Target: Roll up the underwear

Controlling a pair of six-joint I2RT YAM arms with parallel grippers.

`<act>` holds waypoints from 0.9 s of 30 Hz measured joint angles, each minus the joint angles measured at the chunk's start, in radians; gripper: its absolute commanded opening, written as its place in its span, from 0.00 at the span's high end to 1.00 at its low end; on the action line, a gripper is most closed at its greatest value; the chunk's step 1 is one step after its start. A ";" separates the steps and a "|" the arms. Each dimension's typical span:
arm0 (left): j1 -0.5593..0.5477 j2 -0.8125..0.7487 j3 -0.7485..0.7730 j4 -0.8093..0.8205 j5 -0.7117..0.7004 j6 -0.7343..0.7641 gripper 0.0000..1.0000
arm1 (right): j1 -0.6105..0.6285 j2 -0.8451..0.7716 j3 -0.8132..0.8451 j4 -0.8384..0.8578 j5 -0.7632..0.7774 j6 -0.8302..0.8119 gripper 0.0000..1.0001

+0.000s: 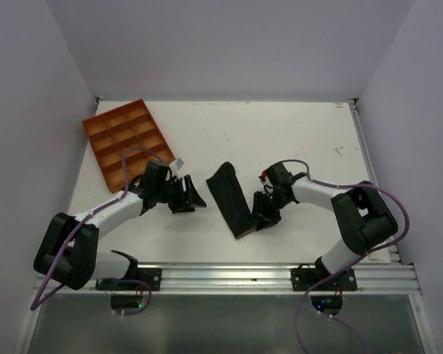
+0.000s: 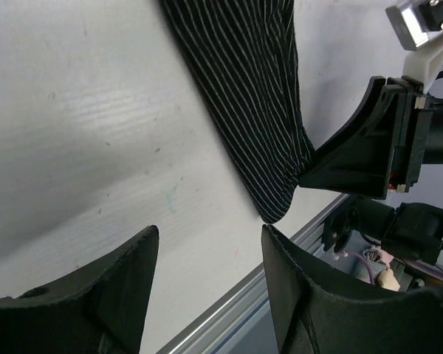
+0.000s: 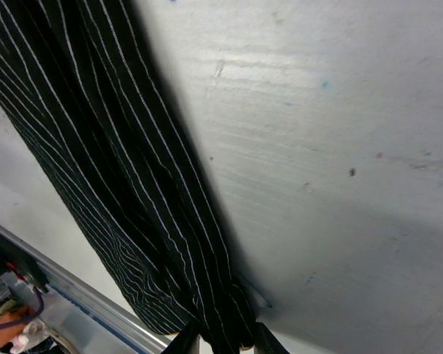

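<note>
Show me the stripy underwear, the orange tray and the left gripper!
underwear [image 1: 232, 200], top view, middle of the strip.
orange compartment tray [image 1: 125, 138], top view, central dividers.
left gripper [image 2: 208, 240], left wrist view, midway between its fingertips.

Black underwear [image 1: 232, 200] with thin white pinstripes; orange tray [image 1: 112, 137]; white table [image 1: 280, 133].

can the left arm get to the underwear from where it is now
Probably yes. The left pincer sits open beside the underwear, with only bare table between them. The right pincer is shut on the strip's near end, but the rest looks free.
</note>
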 measured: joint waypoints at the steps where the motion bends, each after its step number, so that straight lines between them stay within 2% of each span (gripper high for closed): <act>1: 0.000 -0.006 -0.021 0.001 0.005 -0.006 0.37 | 0.014 -0.003 -0.002 0.011 0.001 0.019 0.65; 10: 0.000 -0.164 -0.140 0.095 0.056 -0.063 0.32 | 0.150 -0.023 -0.006 0.091 0.036 0.192 0.68; 17: 0.000 -0.158 -0.238 0.174 0.090 -0.118 0.30 | 0.188 -0.023 -0.020 0.157 0.053 0.289 0.71; 27: -0.047 -0.070 -0.273 0.307 0.093 -0.184 0.31 | 0.213 -0.026 -0.026 0.198 0.053 0.348 0.72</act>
